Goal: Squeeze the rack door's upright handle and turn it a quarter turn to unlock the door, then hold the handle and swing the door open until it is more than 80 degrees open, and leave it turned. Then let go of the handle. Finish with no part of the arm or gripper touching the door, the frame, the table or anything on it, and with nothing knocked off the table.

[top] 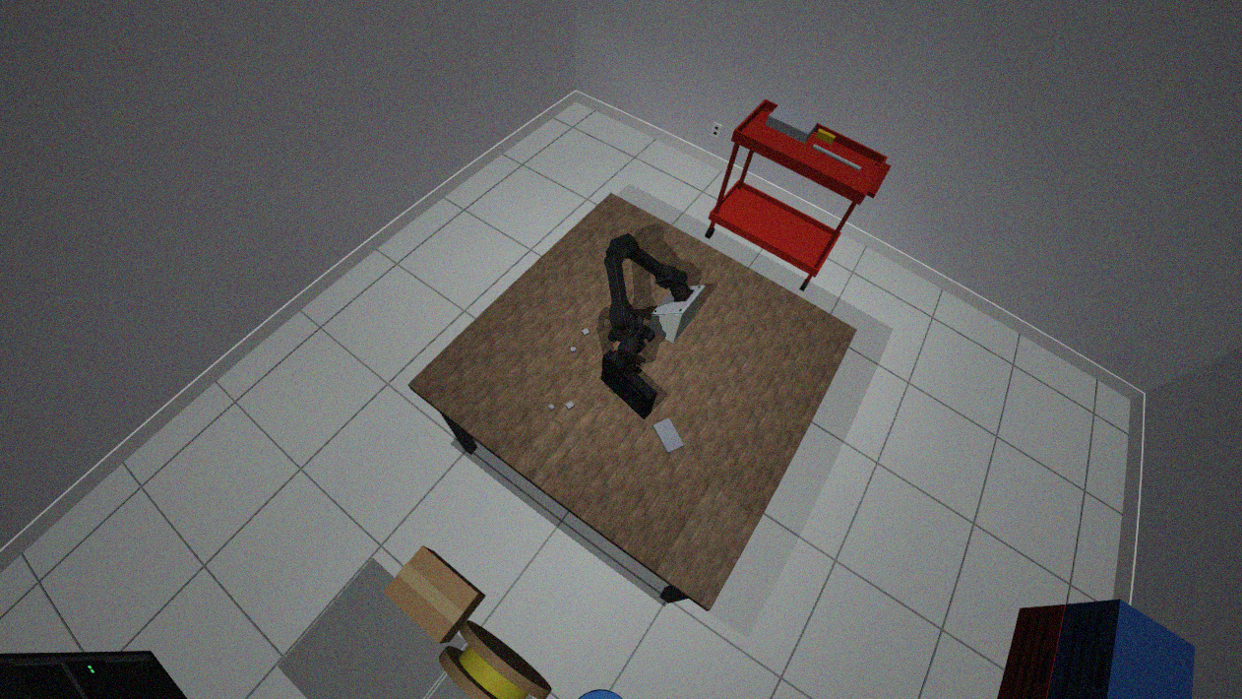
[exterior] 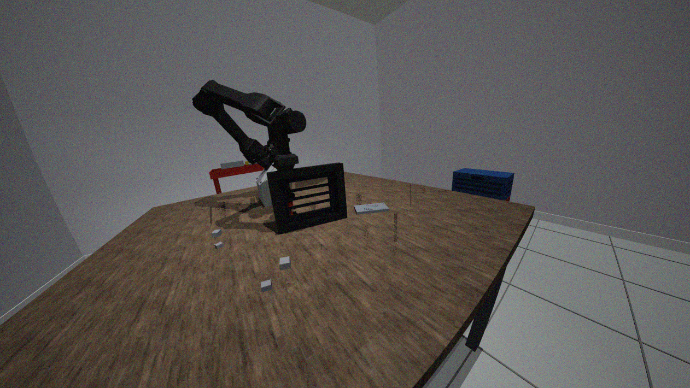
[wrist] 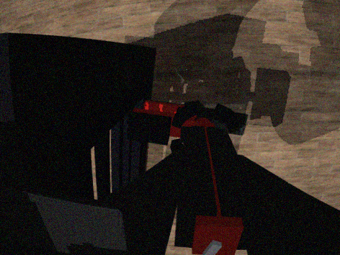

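Note:
The black rack frame (exterior: 338, 193) (top: 638, 389) (wrist: 72, 90) with slatted openings stands upright near the middle of the wooden table (exterior: 337, 299). My gripper (exterior: 281, 166) (top: 686, 288) (wrist: 207, 161) reaches down from above at the frame's upper left corner. It is shut on the red handle (wrist: 216, 230). In the wrist view the handle shows as a thin red line between the dark fingers, with a red block at its near end. A pale grey panel (exterior: 262, 190) (top: 677, 314) sits just under the gripper behind the frame. I cannot tell how far open the door is.
Small grey cubes (exterior: 284, 263) (exterior: 265, 284) (exterior: 216, 233) lie on the table in front of the rack. A flat grey plate (exterior: 371, 207) (top: 668, 434) lies to its right. A red cart (top: 807, 186) and a blue cabinet (exterior: 482, 183) stand off the table.

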`<action>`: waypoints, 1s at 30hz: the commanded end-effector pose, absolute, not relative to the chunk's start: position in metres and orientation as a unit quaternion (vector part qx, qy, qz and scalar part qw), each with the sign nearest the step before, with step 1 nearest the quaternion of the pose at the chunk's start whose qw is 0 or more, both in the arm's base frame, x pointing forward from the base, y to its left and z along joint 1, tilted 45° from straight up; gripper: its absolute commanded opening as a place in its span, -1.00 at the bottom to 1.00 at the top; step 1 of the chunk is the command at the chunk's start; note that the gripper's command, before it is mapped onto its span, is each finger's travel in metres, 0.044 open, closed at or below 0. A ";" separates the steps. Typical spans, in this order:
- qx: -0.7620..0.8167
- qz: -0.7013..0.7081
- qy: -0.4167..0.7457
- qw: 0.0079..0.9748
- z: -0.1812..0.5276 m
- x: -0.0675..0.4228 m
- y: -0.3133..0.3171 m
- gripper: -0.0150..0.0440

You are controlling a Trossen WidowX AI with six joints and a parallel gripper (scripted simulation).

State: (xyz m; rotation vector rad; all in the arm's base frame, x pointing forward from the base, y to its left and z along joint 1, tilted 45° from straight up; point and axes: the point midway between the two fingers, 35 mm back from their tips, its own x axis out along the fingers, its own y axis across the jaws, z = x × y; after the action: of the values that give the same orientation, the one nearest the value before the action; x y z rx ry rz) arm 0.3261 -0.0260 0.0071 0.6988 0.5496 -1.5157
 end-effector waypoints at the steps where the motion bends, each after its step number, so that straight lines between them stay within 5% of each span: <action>1: 0.373 -0.685 0.170 0.602 0.006 0.326 -0.026 -0.40; 21: 0.437 -0.700 0.094 0.557 0.006 0.326 -0.026 -0.40; 30: 0.437 -0.700 0.094 0.557 0.006 0.326 -0.026 0.40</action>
State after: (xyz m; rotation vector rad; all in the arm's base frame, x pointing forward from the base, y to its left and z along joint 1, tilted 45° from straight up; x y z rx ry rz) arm 0.3266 -0.0258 0.0065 1.0251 0.2247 -1.6475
